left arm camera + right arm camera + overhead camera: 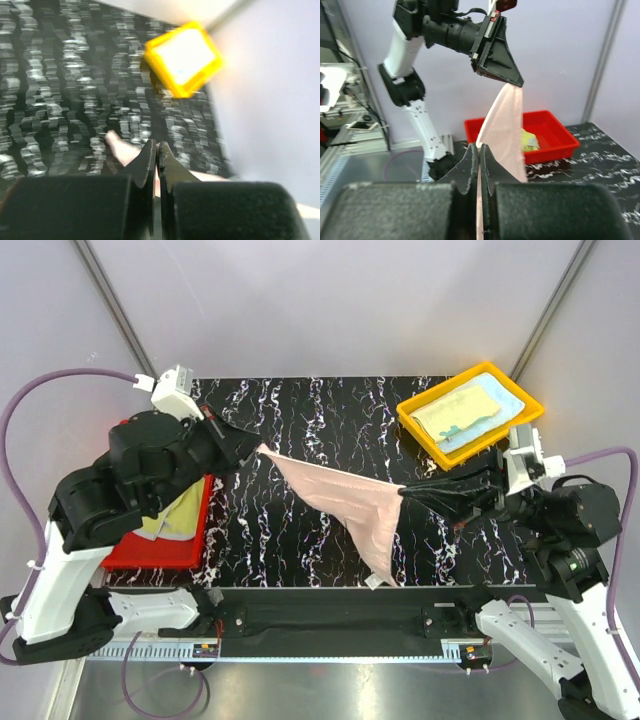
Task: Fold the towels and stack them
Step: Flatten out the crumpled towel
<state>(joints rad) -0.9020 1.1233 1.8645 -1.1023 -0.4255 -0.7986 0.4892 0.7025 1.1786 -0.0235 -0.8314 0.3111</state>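
Black fingers (pixel 467 170) of the right end effector (pixel 478 150) fill the bottom of the right wrist view. They're pinched fully together w/ an edge of the soft peach-pink towel (pixel 507 117) clamped between them. The cloth runs from there to the left end effector (pixel 516 81), which sits at about the same height and is squeezed closed on the opposite corner. Same story in the left wrist view: jaws tight together w/ pink fabric poking out beside the tips, tho that pic is pretty blurry.

From the top cam, the towel is stretched in the air btw the two end effectors. Its top edge is taut and the rest droops to a point toward the near edge of the black, white-veined marble-look table (pixel 300 410). Can't tell if that low corner touches the table.

Just beyond the right end effector, on its far side, sits a yellow plastic tray (pixel 418 436) w/ a folded pale yellow-green towel (pixel 455 412) lying on a light blue towel (pixel 503 400). Behind the left end effector, partly under the left arm, there's a red plastic tray (pixel 150 550) w/ a crumpled yellow-green towel (pixel 172 522) in it.
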